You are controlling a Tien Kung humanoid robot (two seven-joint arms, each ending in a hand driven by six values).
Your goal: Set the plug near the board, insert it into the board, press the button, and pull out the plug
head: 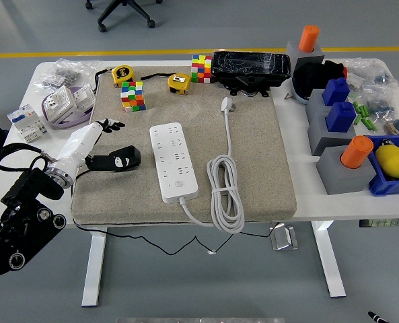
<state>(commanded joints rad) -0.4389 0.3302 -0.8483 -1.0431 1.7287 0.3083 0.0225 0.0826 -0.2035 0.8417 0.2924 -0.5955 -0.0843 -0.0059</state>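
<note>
- Down at the left edge, the robot's left hand (pixel 107 126) is hovering over the mat's left border, its dark fingers spread loosely and holding nothing; its white forearm is running back to the black arm in the lower left corner.
- Just beside that forearm, a small black box with a white mark (pixel 116 161) is lying on the grey felt mat (pixel 253 182).
- Right of the box, the long white power strip (pixel 174 161) is lying lengthwise on the mat, its button end towards the near edge.
- Further right, the white plug (pixel 227 105) is lying unplugged near the mat's far edge, well apart from the strip, with the white cable (pixel 226 192) trailing down into a loose coil beside the strip.
- Along the far edge, two yellow tape measures (pixel 122 74), two multicoloured puzzle cubes (pixel 132 95) and a black wrapped box (pixel 250 68) are sitting.
- On the white table (pixel 300 188) to the right, grey blocks carrying orange cylinders (pixel 356 152) and blue pieces are standing.
- At the far left, small packaged items (pixel 68 104) are resting on the table.
- Only a fingertip of the right hand is showing, at the bottom right corner.
</note>
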